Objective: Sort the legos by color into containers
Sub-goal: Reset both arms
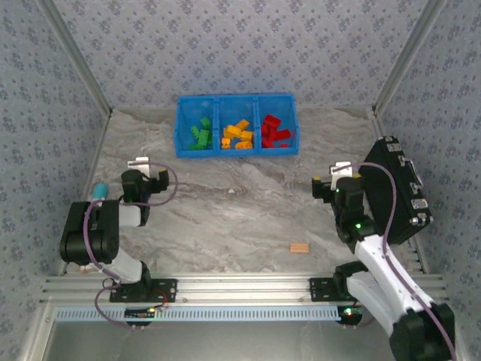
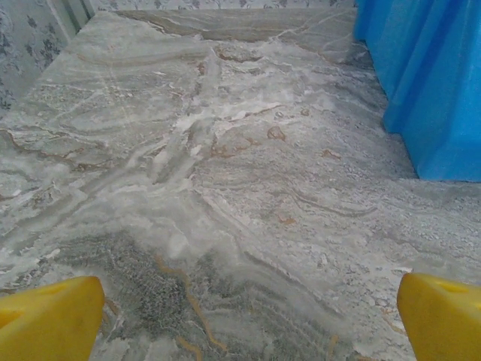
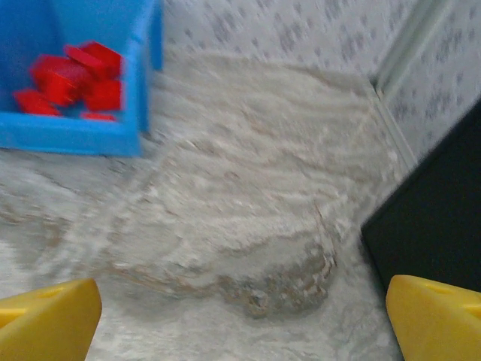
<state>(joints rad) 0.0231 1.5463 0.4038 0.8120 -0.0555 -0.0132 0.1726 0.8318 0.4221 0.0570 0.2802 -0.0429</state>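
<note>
we judge the sorting done: green legos (image 1: 200,134), orange legos (image 1: 237,135) and red legos (image 1: 275,131) each fill their own compartment of the blue bin (image 1: 237,153). our left gripper (image 2: 248,312) and right gripper (image 3: 244,316) are spread wide, holding nothing.

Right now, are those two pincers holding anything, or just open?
Left pincer: open, holding nothing.
Right pincer: open, holding nothing.

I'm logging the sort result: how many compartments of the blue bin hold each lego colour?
green legos: 1 compartment
orange-yellow legos: 1 compartment
red legos: 1 compartment
Total: 3 compartments in the blue bin
</note>
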